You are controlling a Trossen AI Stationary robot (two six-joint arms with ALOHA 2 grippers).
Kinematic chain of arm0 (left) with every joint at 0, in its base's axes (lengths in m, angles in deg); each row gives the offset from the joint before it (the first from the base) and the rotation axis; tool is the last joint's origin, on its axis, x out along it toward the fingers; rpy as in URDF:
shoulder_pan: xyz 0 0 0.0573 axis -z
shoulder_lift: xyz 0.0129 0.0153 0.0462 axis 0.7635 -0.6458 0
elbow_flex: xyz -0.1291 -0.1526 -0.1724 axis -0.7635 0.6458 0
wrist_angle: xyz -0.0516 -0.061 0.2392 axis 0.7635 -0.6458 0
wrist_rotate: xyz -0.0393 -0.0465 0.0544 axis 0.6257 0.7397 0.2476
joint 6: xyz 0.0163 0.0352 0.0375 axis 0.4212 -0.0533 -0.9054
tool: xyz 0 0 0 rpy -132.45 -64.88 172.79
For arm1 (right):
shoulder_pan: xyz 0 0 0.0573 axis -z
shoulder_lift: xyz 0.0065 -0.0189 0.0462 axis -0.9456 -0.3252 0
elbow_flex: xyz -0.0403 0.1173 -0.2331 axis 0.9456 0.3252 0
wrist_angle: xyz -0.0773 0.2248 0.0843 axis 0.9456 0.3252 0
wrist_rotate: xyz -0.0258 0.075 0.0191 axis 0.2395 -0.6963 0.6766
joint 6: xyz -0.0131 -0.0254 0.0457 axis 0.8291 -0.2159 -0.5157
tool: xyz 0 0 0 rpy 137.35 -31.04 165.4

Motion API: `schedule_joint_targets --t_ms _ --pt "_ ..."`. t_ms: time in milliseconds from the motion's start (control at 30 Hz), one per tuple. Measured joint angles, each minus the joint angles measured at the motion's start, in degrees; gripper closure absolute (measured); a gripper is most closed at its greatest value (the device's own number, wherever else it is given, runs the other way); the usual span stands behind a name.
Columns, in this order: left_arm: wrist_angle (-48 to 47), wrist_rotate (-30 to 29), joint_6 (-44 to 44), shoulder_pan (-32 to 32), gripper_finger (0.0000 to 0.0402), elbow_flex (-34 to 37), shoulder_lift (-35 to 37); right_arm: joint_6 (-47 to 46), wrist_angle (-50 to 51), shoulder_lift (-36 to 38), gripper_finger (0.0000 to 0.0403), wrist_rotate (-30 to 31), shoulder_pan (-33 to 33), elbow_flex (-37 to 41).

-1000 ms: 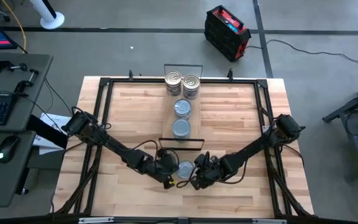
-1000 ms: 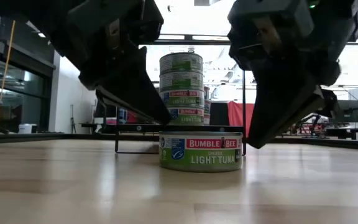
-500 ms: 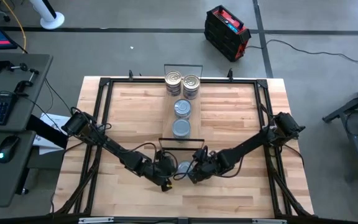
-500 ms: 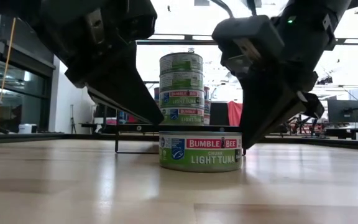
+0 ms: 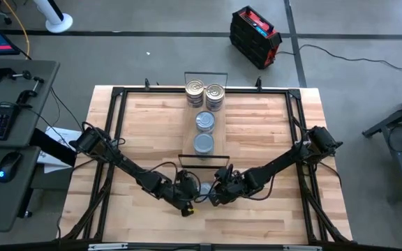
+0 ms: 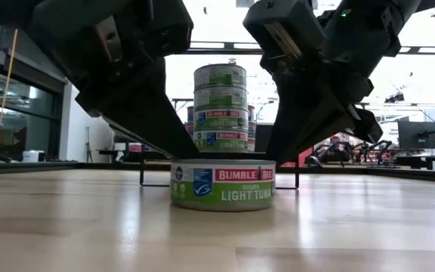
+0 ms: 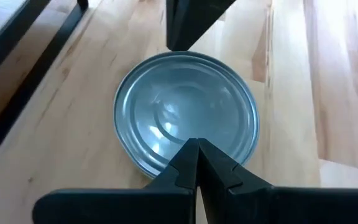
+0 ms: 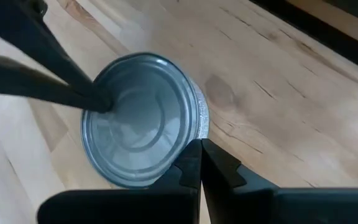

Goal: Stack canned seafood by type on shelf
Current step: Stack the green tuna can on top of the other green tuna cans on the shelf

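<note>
One tin of canned seafood (image 6: 223,184), green label and pale blue-grey top (image 7: 185,112), stands flat on the table near the front, between my two grippers. My left gripper (image 7: 195,147) is shut at the tin's left side. My right gripper (image 8: 199,145) is shut at its right side. Behind lies the shelf (image 5: 220,131), carrying stacked tins (image 5: 204,120) (image 5: 203,143) and two stacks with shiny lids (image 5: 205,92) at its far end. The stacks show tall in the low view (image 6: 220,106). My left gripper's shut fingertips (image 8: 99,101) rest on the tin's top just inside its left rim (image 7: 166,163), coming down on a slant from the table's left. The tin stands flat on the table. My right gripper's shut fingertips (image 7: 187,38) meet the tin at its right rim (image 8: 194,127), slanting down from the table's right. Whether they bear on the rim's top or on the side wall, I cannot tell.
The black wire frame (image 6: 148,171) of the shelf's near end stands just behind the tin. Black rails (image 5: 117,125) run along the table's left, right and far sides. Bare wood (image 5: 257,216) lies toward the near edge.
My right gripper has moved toward the table's left, met the tin and slid it a little way left along the table. My left gripper has sunk slightly onto the tin's top. Both have stayed shut, and the tin stays flat.
</note>
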Motion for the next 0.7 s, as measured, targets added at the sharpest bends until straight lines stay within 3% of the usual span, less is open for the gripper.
schedule_joint_targets --t_ms 500,700 --pt "-1.6 -2.0 -1.6 1.8 0.0401 0.0 -0.1 -2.4 -0.9 0.0 0.0403 0.6 -0.1 -0.1" --pt "-6.6 -1.4 -7.5 1.5 0.0401 0.0 5.9 -2.4 -0.2 0.0 0.0403 0.7 0.0 -0.2"
